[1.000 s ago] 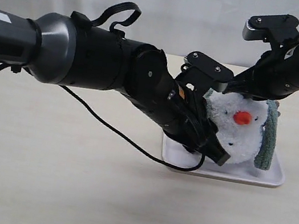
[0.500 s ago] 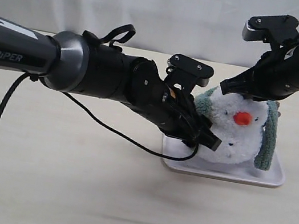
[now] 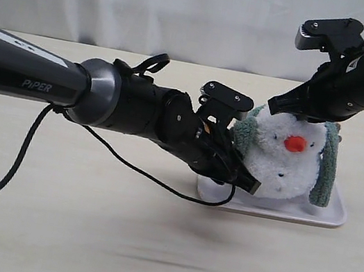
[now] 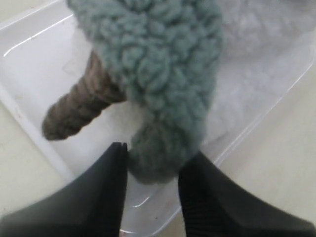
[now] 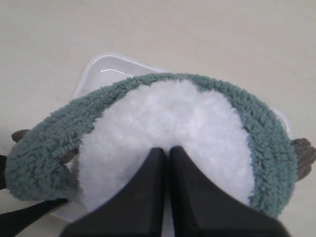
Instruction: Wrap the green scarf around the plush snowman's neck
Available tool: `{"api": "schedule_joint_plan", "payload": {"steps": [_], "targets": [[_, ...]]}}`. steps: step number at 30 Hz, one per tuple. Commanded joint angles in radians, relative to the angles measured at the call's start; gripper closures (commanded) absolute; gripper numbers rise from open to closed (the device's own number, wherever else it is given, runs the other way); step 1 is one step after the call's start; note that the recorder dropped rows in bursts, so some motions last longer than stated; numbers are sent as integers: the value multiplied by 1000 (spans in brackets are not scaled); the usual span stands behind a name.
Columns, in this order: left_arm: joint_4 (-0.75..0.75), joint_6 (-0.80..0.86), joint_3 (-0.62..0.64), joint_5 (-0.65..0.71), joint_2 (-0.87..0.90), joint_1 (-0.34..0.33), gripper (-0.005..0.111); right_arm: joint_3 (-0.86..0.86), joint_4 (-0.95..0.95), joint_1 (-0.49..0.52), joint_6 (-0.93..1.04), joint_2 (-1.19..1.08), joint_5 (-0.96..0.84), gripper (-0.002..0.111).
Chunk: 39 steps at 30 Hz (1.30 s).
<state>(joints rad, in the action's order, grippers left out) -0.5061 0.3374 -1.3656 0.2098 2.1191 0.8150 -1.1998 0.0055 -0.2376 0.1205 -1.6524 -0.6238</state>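
A pale wooden table [image 3: 80, 231] lies under the plush snowman [image 3: 283, 164], the white toy on which the whole scene centres. The robot's left arm [image 3: 131, 106], long and black, reaches in low to the snowman's side in the exterior view. The right arm [image 3: 360, 83] slants down from above onto its crown. A shallow clear tray [image 3: 326, 216] sits directly beneath the snowman.

The green scarf [image 3: 328, 169] loops around the snowman's back. It runs from one flank to the other, and its two ends hang apart on either side of the face.

The left gripper [image 4: 155, 150] is low at the snowman's flank. Its two fingers have closed part-way onto the scarf's loose end, which touches both of them. The right gripper [image 5: 168, 150] is fully closed, and its paired tips press into the white fur on top of the snowman's head.

A ribbed brown arm [image 4: 74, 111] juts from the snowman just beside the gripped scarf end. An orange nose [image 3: 295, 143] marks the middle of the snowman's face.
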Motion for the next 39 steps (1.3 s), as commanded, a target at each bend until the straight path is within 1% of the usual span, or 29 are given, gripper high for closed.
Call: {"api": "schedule_joint_plan", "payload": {"steps": [1, 7, 10, 14, 18, 20, 21, 22, 24, 25, 27, 32, 37, 39], "targets": [[-3, 5, 3, -50, -16, 21, 88, 8, 6, 3, -1, -7, -20, 104], [-1, 32, 3, -64, -19, 45, 107, 8, 6, 3, -1, -7, -25, 104], [1, 36, 3, -56, -32, 47, 107, 8, 6, 3, -1, -7, -27, 104], [42, 36, 3, -41, -72, 47, 107, 8, 6, 3, -1, -7, -27, 104], [42, 36, 3, -30, -104, 47, 107, 8, 6, 3, -1, -7, -27, 104], [42, 36, 3, -28, -104, 53, 107, 8, 6, 3, -1, -7, -27, 104], [67, 45, 3, -26, -102, 66, 107, 8, 9, 3, -1, -7, -29, 104], [69, 67, 3, -29, -102, 74, 107, 8, 9, 3, -1, -7, -29, 104], [83, 160, 3, -68, -102, 116, 107, 8, 8, 3, -1, -7, -33, 104], [85, 237, 3, -98, -97, 139, 107, 8, 8, 3, -1, -7, -33, 104], [86, 278, 3, -117, -87, 151, 107, 8, 8, 3, -1, -7, -33, 104], [98, 278, 3, -55, -40, 128, 107, 8, 10, 3, -1, -7, -35, 104], [109, 278, 3, -43, -14, 126, 107, 8, 10, 3, -1, -7, -35, 104], [136, 278, 3, -7, -14, 126, 107, 8, 10, 3, -1, -7, -39, 104]]}}
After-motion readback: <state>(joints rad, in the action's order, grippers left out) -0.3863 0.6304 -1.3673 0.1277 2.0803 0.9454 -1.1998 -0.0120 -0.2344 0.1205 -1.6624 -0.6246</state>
